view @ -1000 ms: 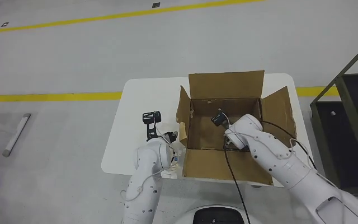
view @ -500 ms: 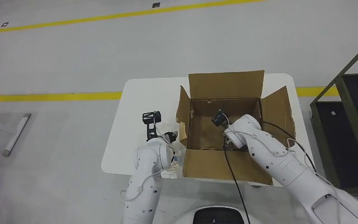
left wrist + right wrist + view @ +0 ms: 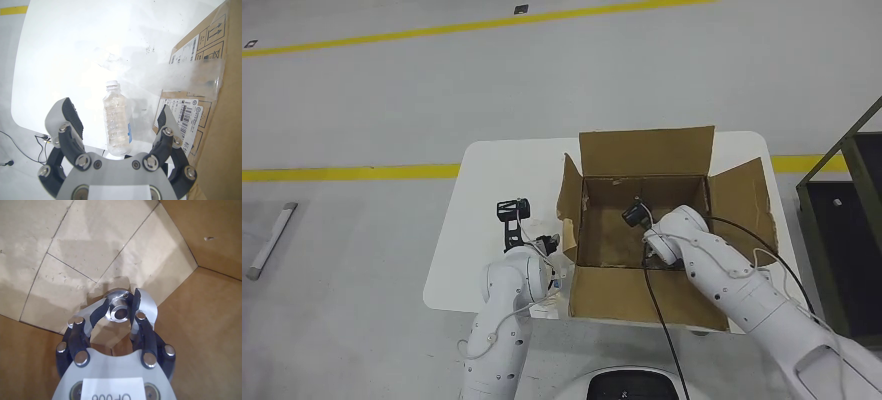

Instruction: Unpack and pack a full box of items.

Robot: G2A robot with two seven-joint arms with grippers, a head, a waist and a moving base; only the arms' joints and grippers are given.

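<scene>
Right pincer (image 3: pixel 121 299) clamps metal hub (image 3: pixel 119 312) inside box (image 3: pixel 647 152) — bottle (image 3: pixel 117 121) rests outside.

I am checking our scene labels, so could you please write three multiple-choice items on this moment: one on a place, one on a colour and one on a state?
1. Where is the clear bottle?
A. on the white table, beside the box
B. inside the box
C. on the floor

2. What colour is the bottle's cap?
A. red
B. white
C. blue

3. What state is the right gripper in?
A. wide open
B. shut on nothing
C. shut on a metal part

Answers:
1 A, since the left wrist view shows the bottle on the table outside the box wall.
2 B, since the cap is plainly white.
3 C, since the right wrist view shows the gripper clamping the part inside the box.
</scene>
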